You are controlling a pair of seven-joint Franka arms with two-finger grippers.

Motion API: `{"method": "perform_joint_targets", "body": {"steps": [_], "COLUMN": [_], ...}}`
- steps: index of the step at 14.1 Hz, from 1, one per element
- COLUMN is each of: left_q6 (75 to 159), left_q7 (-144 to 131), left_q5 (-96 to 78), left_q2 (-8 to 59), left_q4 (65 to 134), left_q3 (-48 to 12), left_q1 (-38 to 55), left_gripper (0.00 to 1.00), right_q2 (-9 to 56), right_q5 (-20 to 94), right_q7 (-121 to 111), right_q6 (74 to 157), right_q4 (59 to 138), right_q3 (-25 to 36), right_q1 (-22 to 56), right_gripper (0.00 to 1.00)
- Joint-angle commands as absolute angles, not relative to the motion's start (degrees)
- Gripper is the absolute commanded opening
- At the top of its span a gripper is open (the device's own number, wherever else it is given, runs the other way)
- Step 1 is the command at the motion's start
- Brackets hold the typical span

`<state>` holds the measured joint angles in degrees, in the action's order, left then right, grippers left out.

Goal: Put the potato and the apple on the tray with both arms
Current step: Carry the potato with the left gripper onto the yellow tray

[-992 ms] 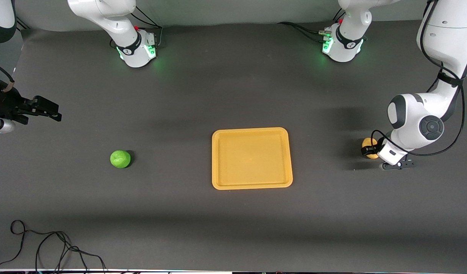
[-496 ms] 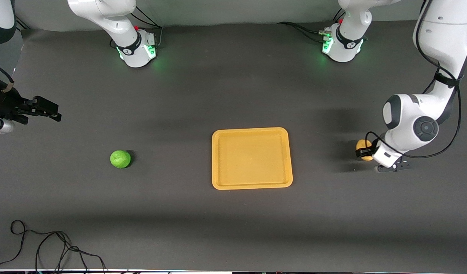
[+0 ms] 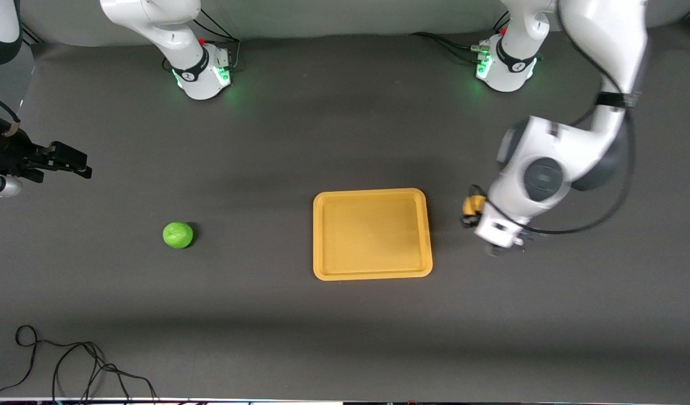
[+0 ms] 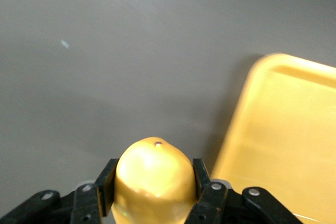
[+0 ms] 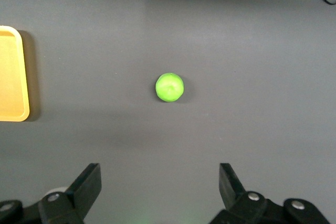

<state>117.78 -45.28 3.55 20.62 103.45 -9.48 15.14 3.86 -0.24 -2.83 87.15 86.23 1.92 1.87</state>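
My left gripper [image 3: 472,211] is shut on the yellow-tan potato [image 3: 473,203] and holds it in the air beside the tray's edge at the left arm's end. In the left wrist view the potato [image 4: 152,177] sits between both fingers [image 4: 106,182], with the tray [image 4: 283,135] close by. The orange-yellow tray [image 3: 372,271] lies in the middle of the table. The green apple [image 3: 177,234] rests on the table toward the right arm's end. My right gripper [image 3: 69,163] is open and empty, waiting high over that end; the apple [image 5: 169,87] shows in the right wrist view.
A black cable [image 3: 69,365] lies coiled at the table's front edge near the right arm's end. The two arm bases [image 3: 204,73] stand lit green along the back.
My left gripper has carried the potato sideways toward the tray, from the left arm's end to just beside the tray's edge. The right arm and the apple have not moved.
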Motion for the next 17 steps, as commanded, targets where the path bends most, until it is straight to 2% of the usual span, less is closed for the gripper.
{"method": "perform_joint_targets", "body": {"steps": [1,3,5,10,11,12,13,17], "left_q6": [117.51,117.51,117.60,120.06,120.84,120.94,120.94,120.33], "left_q7": [-54.72,-61.14,-62.40,-62.40,-62.32,-62.31,-62.31,-61.79], "left_q5": [3.60,4.39,4.92,7.47,7.47,8.08,9.39,10.55], "left_q2": [26.78,33.98,39.52,43.68,43.94,44.12,44.30,43.34], "left_q4": [97.41,90.12,86.15,85.52,85.52,85.52,85.52,85.26], "left_q3": [-8.35,-8.26,-8.09,-7.65,-7.56,-7.47,-7.47,-7.56], "left_q1": [21.51,25.82,28.46,29.36,29.36,29.36,29.36,28.74], "left_gripper": [0.21,0.21,0.22,0.24,0.31,0.53,1.00,1.00], "right_q2": [3.34,3.34,3.69,4.22,4.22,4.22,4.31,4.31], "right_q5": [0.62,0.62,0.62,0.62,0.70,0.70,0.70,0.70], "right_q7": [-2.02,-2.81,-2.81,-2.81,-2.81,-2.81,-2.81,-2.46], "right_q6": [86.40,86.40,86.57,88.24,88.42,88.77,89.12,90.43], "right_q4": [86.13,86.13,86.13,86.57,86.66,86.75,86.75,87.71], "right_q3": [2.20,2.20,2.20,2.20,2.20,2.20,2.20,2.20], "right_q1": [1.93,1.85,1.85,2.20,2.20,2.20,2.28,2.29], "right_gripper": [0.99,1.00,0.99,0.99,0.99,0.99,0.99,0.99]}}
